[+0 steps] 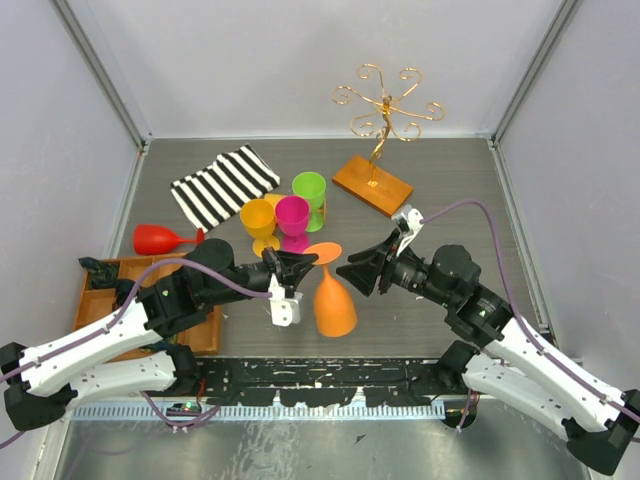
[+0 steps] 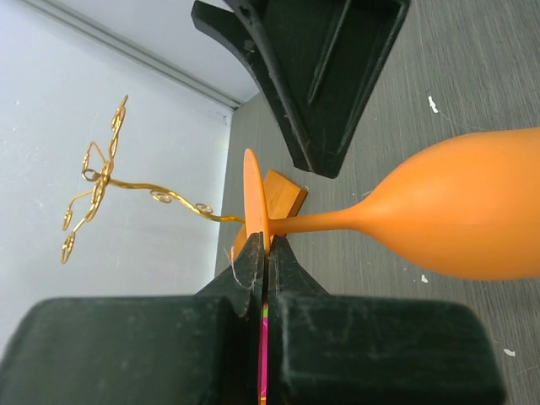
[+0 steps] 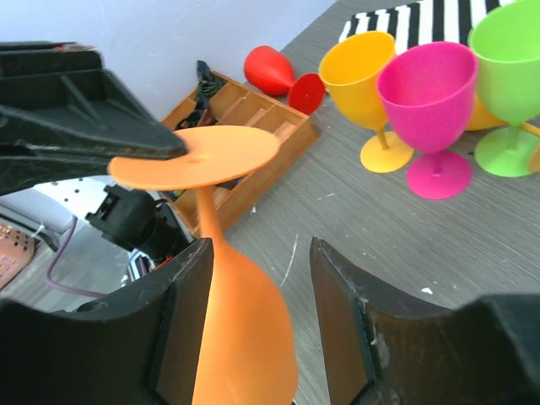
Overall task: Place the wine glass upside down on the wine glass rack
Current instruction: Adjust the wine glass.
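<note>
An orange wine glass [image 1: 335,305] hangs upside down above the table, bowl down and foot up. My left gripper [image 1: 312,262] is shut on the rim of its flat foot [image 2: 253,198]. In the left wrist view the bowl [image 2: 472,215] stretches off to the right. My right gripper [image 3: 261,249] is open with its fingertips still short of the glass. The left finger does not touch the bowl and a gap shows at the right finger. The wine glass rack [image 1: 385,110], gold wire on a wooden base [image 1: 372,184], stands at the back right with its arms bare.
Yellow [image 1: 258,218], magenta [image 1: 293,215] and green [image 1: 309,188] glasses stand upright behind the grippers. A red glass [image 1: 160,239] lies on its side at the left. A striped cloth [image 1: 224,185] lies at the back left. A compartmented wooden tray [image 1: 97,290] sits under my left arm.
</note>
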### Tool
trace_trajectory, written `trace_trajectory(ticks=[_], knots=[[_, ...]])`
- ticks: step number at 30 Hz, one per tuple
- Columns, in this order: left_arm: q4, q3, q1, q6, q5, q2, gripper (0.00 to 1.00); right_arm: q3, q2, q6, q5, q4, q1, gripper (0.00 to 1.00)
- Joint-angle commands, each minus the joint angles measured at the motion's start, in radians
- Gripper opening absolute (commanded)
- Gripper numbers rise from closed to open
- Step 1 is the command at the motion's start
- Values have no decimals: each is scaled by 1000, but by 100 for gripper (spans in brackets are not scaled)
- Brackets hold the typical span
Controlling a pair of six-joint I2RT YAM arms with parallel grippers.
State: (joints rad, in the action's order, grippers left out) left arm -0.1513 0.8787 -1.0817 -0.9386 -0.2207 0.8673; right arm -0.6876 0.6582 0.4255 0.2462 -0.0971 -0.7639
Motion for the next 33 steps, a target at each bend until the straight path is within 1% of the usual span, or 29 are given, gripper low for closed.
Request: trace_trajectory(ticks=[1,4,11,15,24,29,33], knots=[[9,-11,0,-9,15,-11,0,24,-40,17,-45,189,-65,55],[9,-11,-1,-11,18,-14,0,59,-46,33,-68,256,-103,54],[10,-13,0,-12,18,-18,0,109,-14,47,-185,363,-197,45],[10,-13,0,-11,16,-20,0,127,15,43,-229,422,-247,44],[10,-18,0,-12,14,-24,0,141,69,31,-286,459,-300,42],[10,-17,-1,-11,12,-22,0,146,66,29,-304,448,-304,34],[10,-17,-2,-11,10,-23,0,144,81,30,-298,444,-304,34]])
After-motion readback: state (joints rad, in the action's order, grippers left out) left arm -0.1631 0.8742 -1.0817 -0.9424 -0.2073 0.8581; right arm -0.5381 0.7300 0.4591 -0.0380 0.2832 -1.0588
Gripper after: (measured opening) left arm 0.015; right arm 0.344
